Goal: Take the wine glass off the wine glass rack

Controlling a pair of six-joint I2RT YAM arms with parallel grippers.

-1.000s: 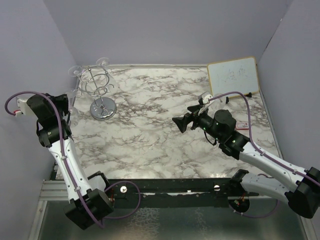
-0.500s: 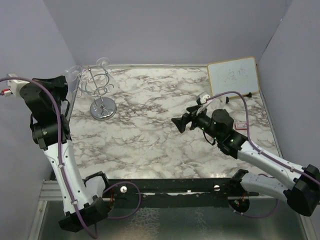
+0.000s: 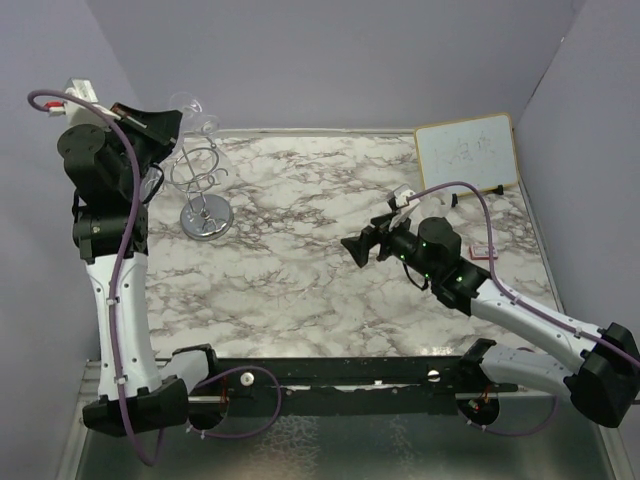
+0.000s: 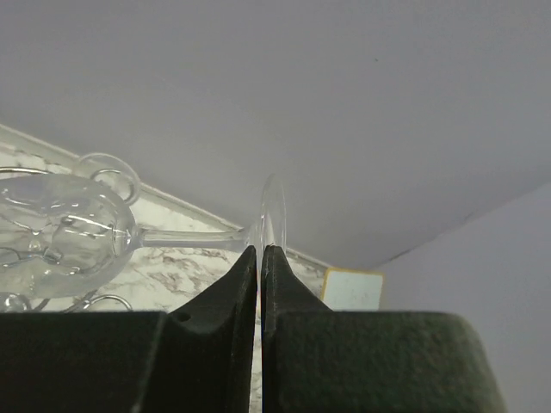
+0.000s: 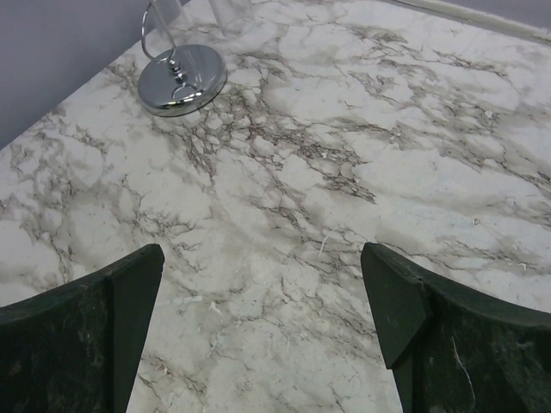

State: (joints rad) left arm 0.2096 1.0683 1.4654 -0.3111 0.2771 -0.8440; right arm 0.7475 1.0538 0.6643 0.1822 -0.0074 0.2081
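The chrome wine glass rack [image 3: 199,168] stands at the table's far left on a round mirror base [image 3: 206,220]; the base also shows in the right wrist view [image 5: 182,79]. My left gripper [image 3: 176,120] is raised at the rack's upper left, shut on the foot rim of a clear wine glass [image 3: 190,104]. In the left wrist view [image 4: 260,249] the glass lies sideways, bowl [image 4: 60,228] to the left, foot [image 4: 274,215] pinched edge-on. I cannot tell whether it touches the rack. My right gripper [image 3: 352,247] is open and empty above mid-table [image 5: 263,292].
A second clear glass foot [image 3: 207,123] shows at the rack's top. A small whiteboard [image 3: 467,153] leans at the far right corner; it also shows in the left wrist view [image 4: 353,289]. Grey walls close the left, back and right sides.
My left arm has risen and swung toward the rack's top, carrying the glass up with it. The right arm has barely moved.
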